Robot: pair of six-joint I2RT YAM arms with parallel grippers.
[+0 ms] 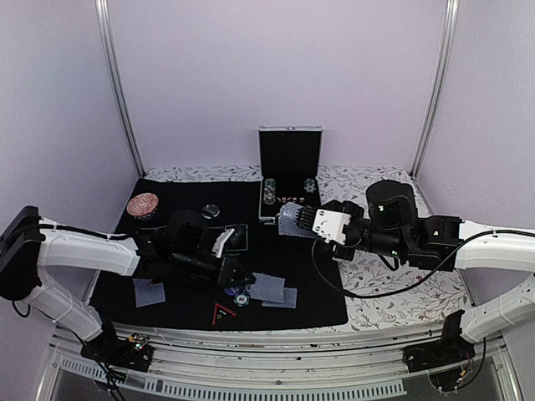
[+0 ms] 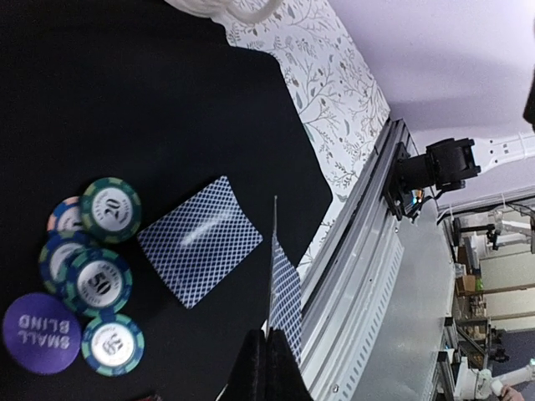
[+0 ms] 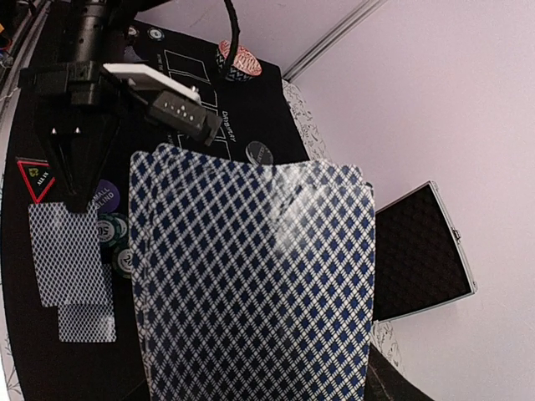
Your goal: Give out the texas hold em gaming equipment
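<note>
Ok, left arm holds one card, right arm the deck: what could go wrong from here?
1. The left jaws pinch the single card by one end, on edge near the border of the mat; released, it might overlap the face-down card or slide off.
2. The deck in the right jaws is splayed; a card may slip out.
3. The chips sit close by; a low sweep could scatter them.
</note>
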